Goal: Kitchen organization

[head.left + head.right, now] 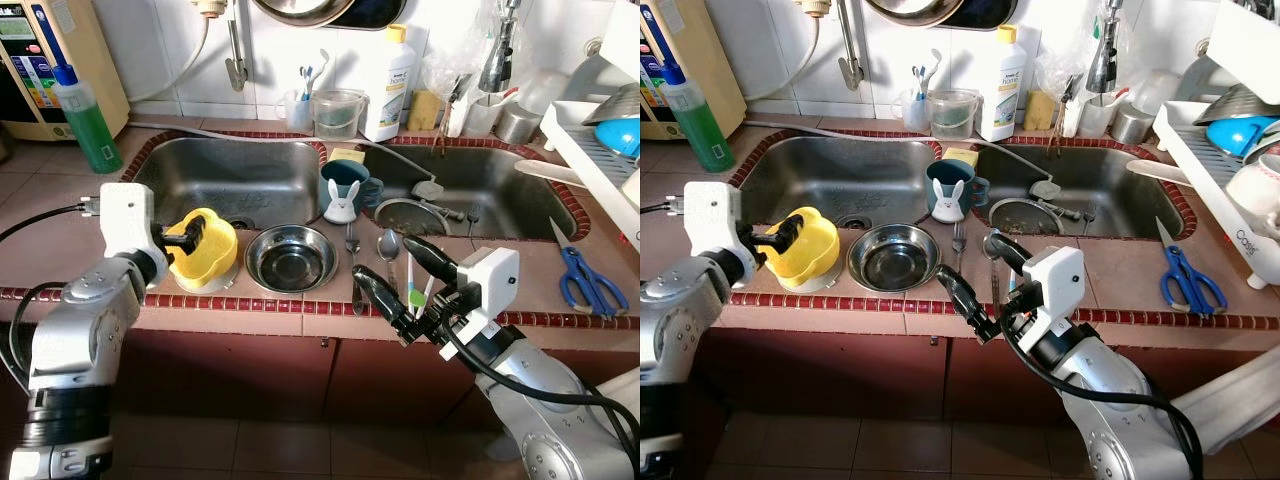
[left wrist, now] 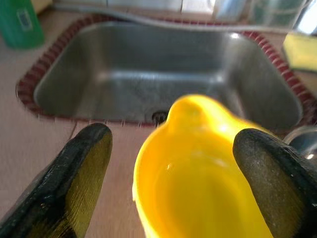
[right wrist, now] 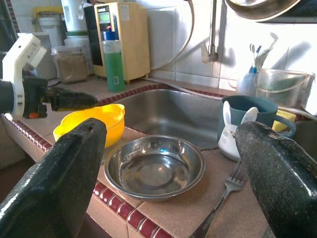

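Observation:
A yellow plastic bowl (image 1: 205, 255) stands on the tiled counter in front of the left sink basin (image 1: 230, 175). My left gripper (image 1: 190, 240) is open at the bowl's near rim. In the left wrist view one finger (image 2: 79, 173) is outside the bowl (image 2: 198, 168) and the other (image 2: 277, 183) is at its opposite side. An empty steel bowl (image 1: 290, 258) sits just right of it. My right gripper (image 1: 405, 280) hangs open over the counter's front edge, above a fork (image 1: 352, 240), a spoon (image 1: 388, 245) and small green and white utensils (image 1: 415, 290), holding nothing.
A teal mug with a white bunny (image 1: 345, 190) stands on the divider between the basins, with a yellow sponge (image 1: 347, 155) behind it. A pan lid (image 1: 410, 215) lies in the right basin. Blue scissors (image 1: 590, 280) lie at the right. A dish rack (image 1: 600, 150), green soap bottle (image 1: 88, 125) and detergent bottle (image 1: 390, 85) line the edges.

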{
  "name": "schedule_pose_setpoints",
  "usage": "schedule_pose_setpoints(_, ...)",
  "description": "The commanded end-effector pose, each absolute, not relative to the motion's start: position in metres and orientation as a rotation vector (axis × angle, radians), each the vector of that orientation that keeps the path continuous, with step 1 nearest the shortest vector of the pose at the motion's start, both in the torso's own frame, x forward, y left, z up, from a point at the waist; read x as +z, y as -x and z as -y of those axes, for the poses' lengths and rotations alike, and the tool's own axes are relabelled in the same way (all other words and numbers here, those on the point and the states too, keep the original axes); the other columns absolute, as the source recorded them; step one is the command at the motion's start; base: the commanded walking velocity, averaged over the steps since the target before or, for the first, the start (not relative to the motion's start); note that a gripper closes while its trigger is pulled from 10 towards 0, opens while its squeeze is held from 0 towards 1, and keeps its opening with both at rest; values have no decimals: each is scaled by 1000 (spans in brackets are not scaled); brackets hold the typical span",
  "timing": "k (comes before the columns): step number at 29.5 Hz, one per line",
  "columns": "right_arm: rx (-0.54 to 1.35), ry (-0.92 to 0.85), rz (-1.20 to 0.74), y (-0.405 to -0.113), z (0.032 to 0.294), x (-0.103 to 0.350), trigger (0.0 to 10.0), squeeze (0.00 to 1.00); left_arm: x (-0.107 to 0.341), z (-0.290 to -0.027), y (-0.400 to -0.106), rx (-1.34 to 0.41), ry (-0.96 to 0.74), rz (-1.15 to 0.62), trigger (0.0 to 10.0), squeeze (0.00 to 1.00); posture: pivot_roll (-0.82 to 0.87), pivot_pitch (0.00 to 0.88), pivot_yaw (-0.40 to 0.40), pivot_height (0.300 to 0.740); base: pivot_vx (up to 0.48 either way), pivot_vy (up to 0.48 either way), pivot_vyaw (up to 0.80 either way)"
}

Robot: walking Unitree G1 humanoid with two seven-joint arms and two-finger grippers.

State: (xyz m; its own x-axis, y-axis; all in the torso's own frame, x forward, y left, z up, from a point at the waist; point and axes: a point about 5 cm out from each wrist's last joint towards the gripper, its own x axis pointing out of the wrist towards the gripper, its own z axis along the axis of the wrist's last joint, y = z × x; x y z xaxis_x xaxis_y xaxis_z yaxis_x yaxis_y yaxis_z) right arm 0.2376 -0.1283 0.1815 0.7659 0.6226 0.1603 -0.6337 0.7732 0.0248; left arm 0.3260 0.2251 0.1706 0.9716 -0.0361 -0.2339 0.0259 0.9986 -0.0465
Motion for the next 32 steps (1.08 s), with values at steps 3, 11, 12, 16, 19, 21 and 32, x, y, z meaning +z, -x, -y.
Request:
schedule_pose_setpoints(3, 702, -74, 156, -237, 126, 187, 10000, 0, 163, -226, -324, -8, 42, -287, 10000, 0, -53, 13, 8, 740, 0, 0, 0)
schedule_pose_setpoints(11, 701, -72, 153, -236, 125, 187, 10000, 0, 151, -223, -323, -11, 9, -359, 10000, 0, -59, 22, 13, 740, 0, 0, 0)
schedule_pose_setpoints(12, 699, -72, 154, -236, 125, 187, 10000, 0, 148, -223, -323, -10, 10, -373, 10000, 0, -60, 22, 14, 740, 0, 0, 0)
schedule_pose_setpoints(16, 695, -73, 154, -235, 125, 188, 10000, 0, 147, -223, -322, -9, 7, -390, 6745, 0, -61, 25, 17, 740, 0, 0, 0)
schedule_pose_setpoints(19, 693, -77, 155, -235, 125, 188, 10000, 0, 145, -221, -322, -23, 7, -405, 2118, 0, -63, 27, 21, 740, 0, 0, 0)
schedule_pose_setpoints(21, 691, -79, 156, -235, 125, 188, 10000, 0, 145, -221, -322, -26, 3, -398, 0, 0, -63, 28, 22, 740, 0, 0, 0)
schedule_pose_setpoints(32, 682, -74, 154, -234, 125, 188, 10000, 0, 151, -218, -322, -73, 51, -371, 0, 0, -60, 28, 23, 740, 0, 0, 0)
